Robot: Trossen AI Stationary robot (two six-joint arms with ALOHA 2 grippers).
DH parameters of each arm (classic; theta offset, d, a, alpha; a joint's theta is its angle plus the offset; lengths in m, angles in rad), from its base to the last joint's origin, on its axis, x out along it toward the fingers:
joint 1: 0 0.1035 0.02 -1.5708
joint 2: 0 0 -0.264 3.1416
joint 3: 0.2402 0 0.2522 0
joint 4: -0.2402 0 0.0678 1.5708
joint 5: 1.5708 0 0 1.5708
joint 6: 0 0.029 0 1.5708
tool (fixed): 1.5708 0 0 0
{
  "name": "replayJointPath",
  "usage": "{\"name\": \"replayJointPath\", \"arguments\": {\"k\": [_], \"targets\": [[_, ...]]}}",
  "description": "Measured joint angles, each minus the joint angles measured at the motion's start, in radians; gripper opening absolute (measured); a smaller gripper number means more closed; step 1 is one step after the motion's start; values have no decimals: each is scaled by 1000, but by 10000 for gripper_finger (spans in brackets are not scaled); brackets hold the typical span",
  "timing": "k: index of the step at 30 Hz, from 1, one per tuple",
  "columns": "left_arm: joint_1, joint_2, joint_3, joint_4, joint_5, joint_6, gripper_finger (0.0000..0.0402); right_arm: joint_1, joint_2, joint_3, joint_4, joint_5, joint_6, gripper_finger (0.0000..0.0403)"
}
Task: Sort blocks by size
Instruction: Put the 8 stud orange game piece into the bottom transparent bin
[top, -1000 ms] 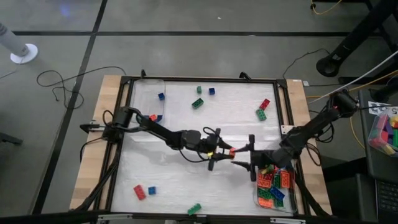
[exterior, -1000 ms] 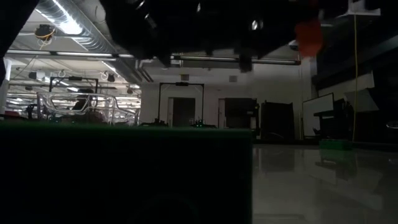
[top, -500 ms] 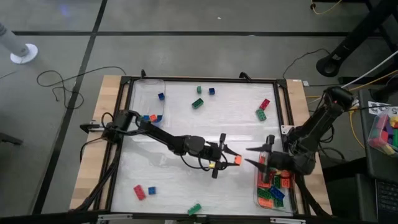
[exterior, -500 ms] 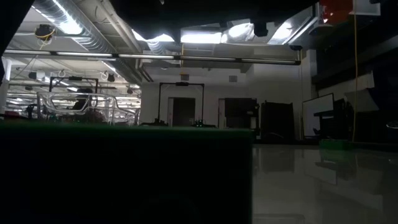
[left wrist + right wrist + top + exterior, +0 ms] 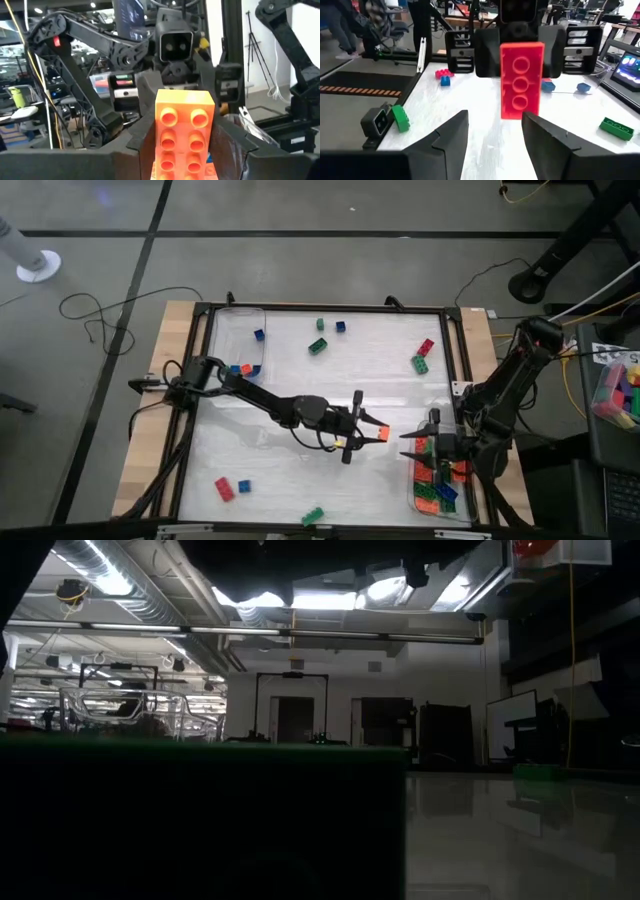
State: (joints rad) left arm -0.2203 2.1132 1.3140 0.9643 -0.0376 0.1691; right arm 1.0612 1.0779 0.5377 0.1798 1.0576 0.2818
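Note:
My left gripper reaches to the table's middle and is shut on an orange-red rectangular brick, which also shows in the left wrist view and the right wrist view. My right gripper is open and empty. It faces the brick from the right, a short way off, by the near-right tray. Its fingers stand apart. Loose bricks lie on the table: green ones, blue ones, a red one and a red one. My left gripper pinches the brick's two long sides between its two fingers. The fingers come level from the table's left. The brick's studded face is turned back toward my left wrist, and its hollow underside faces my right gripper. It is lifted clear of the table.
A clear tray at the far left holds a few small bricks. The clear near-right tray holds several longer bricks. A green brick and a blue one lie near the front edge. A box of coloured blocks stands off the table's right side.
My right gripper, open, has drawn back from the brick toward the table's right and near edges, to the tray. My left gripper has gone a little toward the right edge with the brick still held clear of the table.

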Motion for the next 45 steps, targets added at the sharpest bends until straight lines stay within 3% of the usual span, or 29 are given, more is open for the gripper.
{"name": "replayJointPath", "arguments": {"k": [6, 16, 27, 35, 45], "targets": [[0, 0, 0, -9, 0, -5, 138, -42, 0, 0, 2, -31, 2, 184], [0, 0, 0, -18, -1, 10, 138, -176, 0, 0, 2, -277, 39, 184], [1, -2, 0, -38, -5, -30, 138, -236, 0, 0, -6, -315, -50, 184], [-3, -2, 0, -107, -27, -32, 138, -237, 0, 0, -49, -504, 34, 184], [-11, -1, -1, -230, -29, -142, 138, -237, 0, 0, -207, -512, 138, 184]]}}
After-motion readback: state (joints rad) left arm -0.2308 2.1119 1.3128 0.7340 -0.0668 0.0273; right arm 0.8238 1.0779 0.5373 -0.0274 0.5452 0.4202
